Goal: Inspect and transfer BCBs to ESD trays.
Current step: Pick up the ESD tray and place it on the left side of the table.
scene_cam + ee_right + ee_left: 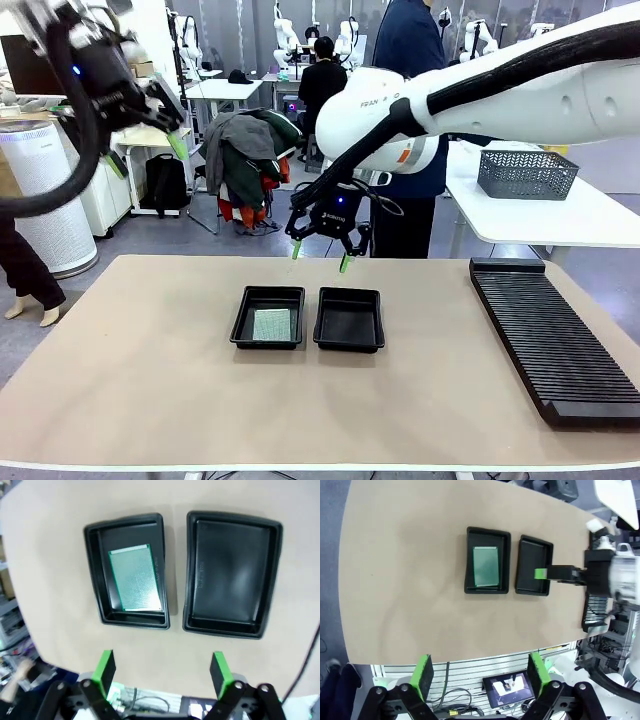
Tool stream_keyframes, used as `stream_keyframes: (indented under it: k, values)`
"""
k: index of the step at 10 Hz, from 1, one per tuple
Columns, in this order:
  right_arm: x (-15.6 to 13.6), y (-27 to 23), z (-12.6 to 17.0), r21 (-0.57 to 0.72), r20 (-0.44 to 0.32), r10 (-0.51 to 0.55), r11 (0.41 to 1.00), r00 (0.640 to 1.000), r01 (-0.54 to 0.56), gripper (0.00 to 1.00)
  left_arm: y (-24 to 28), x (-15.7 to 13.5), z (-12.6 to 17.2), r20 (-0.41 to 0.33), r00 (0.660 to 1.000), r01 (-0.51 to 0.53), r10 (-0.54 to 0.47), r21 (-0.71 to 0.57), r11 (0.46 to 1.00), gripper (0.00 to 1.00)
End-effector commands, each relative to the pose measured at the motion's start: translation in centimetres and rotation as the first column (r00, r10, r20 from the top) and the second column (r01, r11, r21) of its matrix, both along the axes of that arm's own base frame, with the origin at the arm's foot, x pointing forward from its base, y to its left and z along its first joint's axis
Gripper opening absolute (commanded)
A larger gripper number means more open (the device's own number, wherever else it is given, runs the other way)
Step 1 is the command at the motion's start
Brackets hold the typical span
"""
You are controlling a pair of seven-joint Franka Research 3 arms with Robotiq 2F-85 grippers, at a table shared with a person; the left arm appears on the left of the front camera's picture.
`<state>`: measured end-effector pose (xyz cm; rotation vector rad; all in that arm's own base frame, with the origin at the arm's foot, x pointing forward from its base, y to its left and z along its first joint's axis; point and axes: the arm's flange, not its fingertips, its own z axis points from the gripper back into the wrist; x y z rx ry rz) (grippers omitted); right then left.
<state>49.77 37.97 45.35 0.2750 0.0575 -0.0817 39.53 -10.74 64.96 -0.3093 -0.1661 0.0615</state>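
Note:
Two black ESD trays lie side by side at the table's middle. The left tray [243,318] [469,560] [95,570] holds one green BCB [271,323] [486,566] [136,578] flat on its floor. Nothing lies in the right tray [349,322] [535,555] [232,575]. My right gripper [320,254] [162,672] hangs open above the trays' far edge, nothing between its green pads [106,664]. My left gripper [145,152] [481,674] is raised high at the far left, open and holding nothing.
A long black ribbed rack [555,340] lies along the table's right side. A grey mesh basket [527,172] sits on a white table behind. A person [410,60] stands past the far edge. Bare tabletop surrounds the trays.

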Motion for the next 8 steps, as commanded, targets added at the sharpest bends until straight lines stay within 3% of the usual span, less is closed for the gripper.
stream_keyframes:
  k: [1,7,8]
  values:
    - [-1.6,-2.1,-0.9,0.084,0.008,0.019,0.996,1.000,-0.020,1.00,-1.9,1.8,-2.5,-0.034,0.999,-0.005,0.007,0.041,0.999,1.00]
    - [-2.7,-5.9,-1.1,0.227,0.035,-0.004,0.974,0.999,-0.004,1.00,-6.6,6.7,-12.6,-0.136,0.991,0.036,-0.015,0.148,0.988,1.00]
    - [-1.3,-4.2,-0.7,0.156,0.013,-0.011,0.988,1.000,0.009,1.00,-7.0,7.2,-14.3,-0.157,0.987,0.048,-0.023,0.161,0.986,1.00]
